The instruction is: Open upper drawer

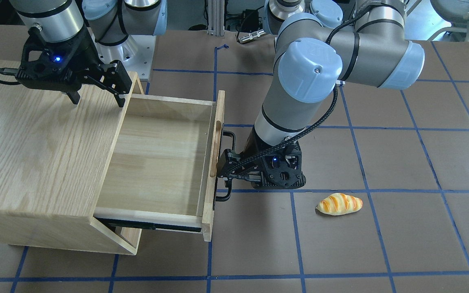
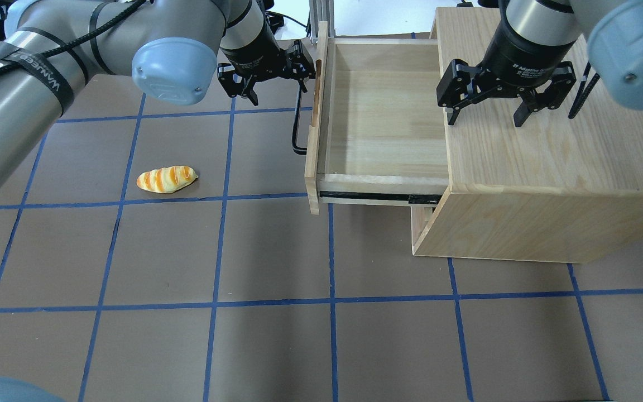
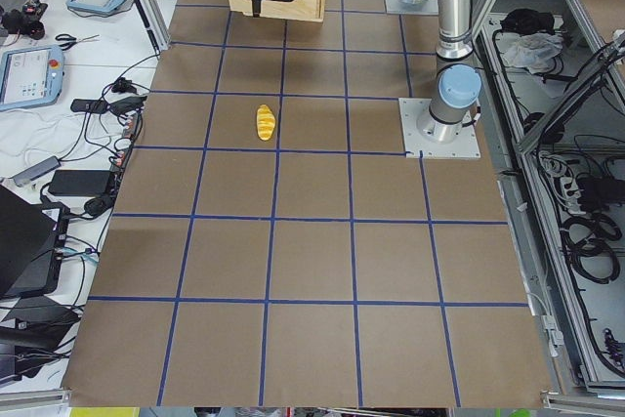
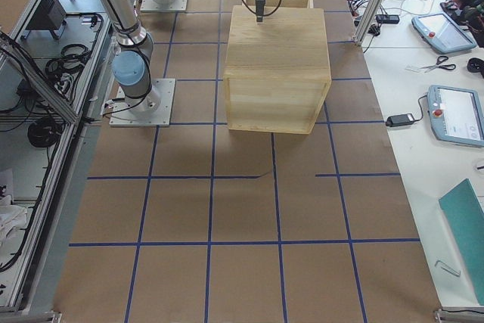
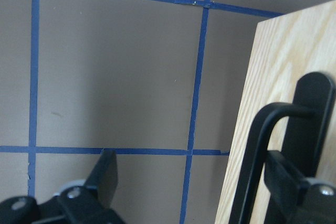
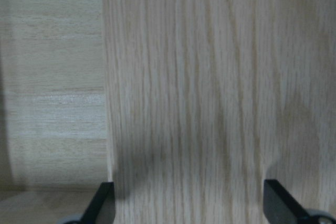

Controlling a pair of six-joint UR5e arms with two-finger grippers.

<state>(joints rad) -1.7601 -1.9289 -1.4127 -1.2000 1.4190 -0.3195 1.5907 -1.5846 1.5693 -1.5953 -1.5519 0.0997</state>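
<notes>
Brown tabletop (image 2: 271, 251) with blue tape grid (image 2: 215, 305)

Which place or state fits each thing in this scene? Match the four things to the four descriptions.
Things:
1. upper drawer
2. left gripper
3. right gripper
4. bread roll

Places or states:
A. lying on the table
B. open, over the cabinet top
C. pulled out, empty
D. at the black bar handle

Pairs: 1-C, 2-D, 3-B, 4-A

L gripper (image 1: 221, 165) fingers spread, R gripper (image 2: 485, 120) same, vertical
</notes>
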